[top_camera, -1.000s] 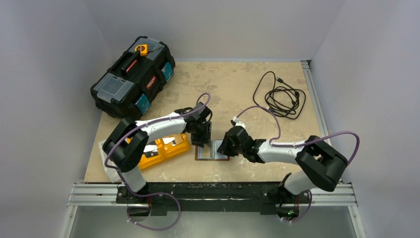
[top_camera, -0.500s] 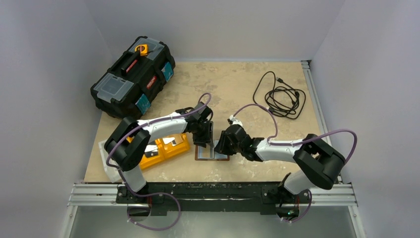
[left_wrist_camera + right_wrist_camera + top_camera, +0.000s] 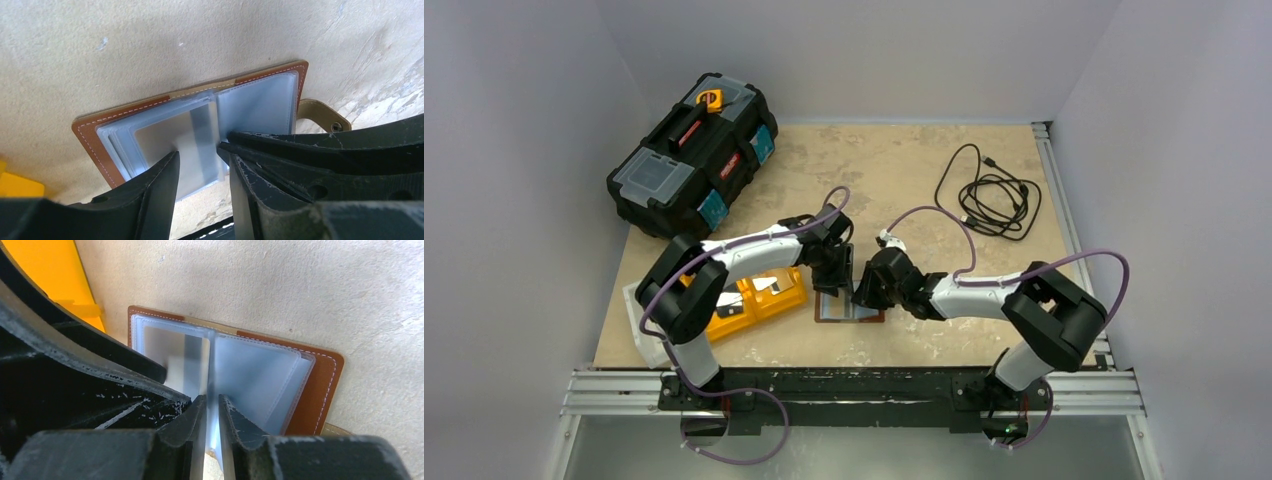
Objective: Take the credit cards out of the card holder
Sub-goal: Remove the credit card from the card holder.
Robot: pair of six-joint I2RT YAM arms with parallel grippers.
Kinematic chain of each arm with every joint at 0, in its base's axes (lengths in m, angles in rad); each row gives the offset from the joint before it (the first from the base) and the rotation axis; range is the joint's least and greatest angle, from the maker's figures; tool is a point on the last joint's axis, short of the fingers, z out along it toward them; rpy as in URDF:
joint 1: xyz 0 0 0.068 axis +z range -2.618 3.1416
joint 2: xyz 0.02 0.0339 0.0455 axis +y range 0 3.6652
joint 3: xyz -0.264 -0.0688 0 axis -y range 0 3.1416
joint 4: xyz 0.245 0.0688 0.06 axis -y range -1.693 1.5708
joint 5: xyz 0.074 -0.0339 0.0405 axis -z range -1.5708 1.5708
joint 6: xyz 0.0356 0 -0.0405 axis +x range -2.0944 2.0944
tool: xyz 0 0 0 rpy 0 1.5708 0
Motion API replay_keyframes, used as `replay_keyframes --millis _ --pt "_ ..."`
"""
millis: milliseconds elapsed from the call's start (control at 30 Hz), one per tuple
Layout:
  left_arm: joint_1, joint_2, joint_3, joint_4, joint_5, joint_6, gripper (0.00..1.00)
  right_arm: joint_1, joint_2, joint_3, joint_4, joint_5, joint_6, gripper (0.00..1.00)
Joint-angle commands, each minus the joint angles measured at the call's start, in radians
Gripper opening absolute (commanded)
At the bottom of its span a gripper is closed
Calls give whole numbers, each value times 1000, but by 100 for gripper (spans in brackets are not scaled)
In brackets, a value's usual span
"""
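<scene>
The marbled table carries a black toolbox far beyond the left claw, off to its left. A coiled cable lies well beyond the right claw. An orange tray sits just left of the left claw. The card holder lies open and flat directly beneath both claws, which meet over it. The left claw stands half-wide, its tips down over the clear sleeves. The right claw is narrowed almost shut, with one upright sleeve leaf pinched in it. The snap tab pokes out beside the right claw.
</scene>
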Motion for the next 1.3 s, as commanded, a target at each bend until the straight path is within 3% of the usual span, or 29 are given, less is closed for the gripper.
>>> replay_keyframes --millis 0,200,633,867,1267 --pt "16 -70 7 -16 -21 7 42 11 82 -23 -84 40 -10 12" --pt "46 -142 -53 -38 -51 21 44 11 122 -46 -74 17 12 2" --pt "62 -180 -106 -74 -123 32 44 11 149 -59 -65 9 21 1" --pt "80 -167 -131 -58 -130 32 45 11 60 -86 -46 16 20 19" --pt "135 -173 -169 -17 -92 50 44 40 74 67 -147 84 -53 26"
